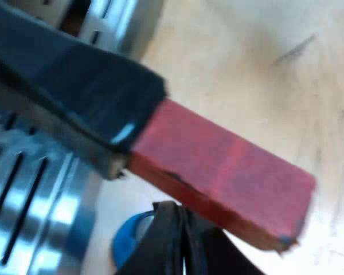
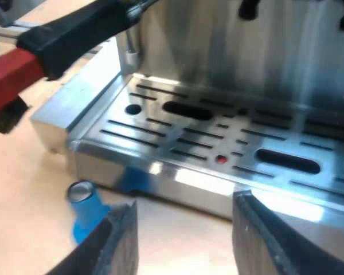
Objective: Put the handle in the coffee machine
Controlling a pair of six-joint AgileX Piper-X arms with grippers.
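Left wrist view: handle (image 1: 74,86) runs close across the camera, a dark grip ending in the red end (image 1: 223,177), tilted above the desk (image 1: 264,69). The red end is scuffed at its far corner. Left gripper (image 1: 180,240) sits just beneath the red end; can't tell if its jaws are spread, pressed together or pinching the handle. Slotted drip tray (image 1: 28,200) of the espresso machine (image 1: 112,23) is right beside the dark grip. Blue tamper (image 1: 129,243) peeks out by the tray edge, next to the left gripper. Right wrist view: espresso machine (image 2: 229,51) seen from the front, steel back panel over the drip tray (image 2: 178,137), which has long slots and a small red dot (image 2: 221,159). Handle (image 2: 74,28) comes out from high on the machine's front and passes the tray's corner, red end (image 2: 11,74) pointing away from the machine. Where its metal end meets the machine is cut off, so can't tell if it's locked in. Blue tamper (image 2: 83,209) stands on the desk (image 2: 23,189) just off the tray's front corner, its metal-rimmed end facing up. Right gripper (image 2: 183,203) is low over the desk facing the tray's front edge, jaws spread wide with nothing between them, one side just beside the tamper.
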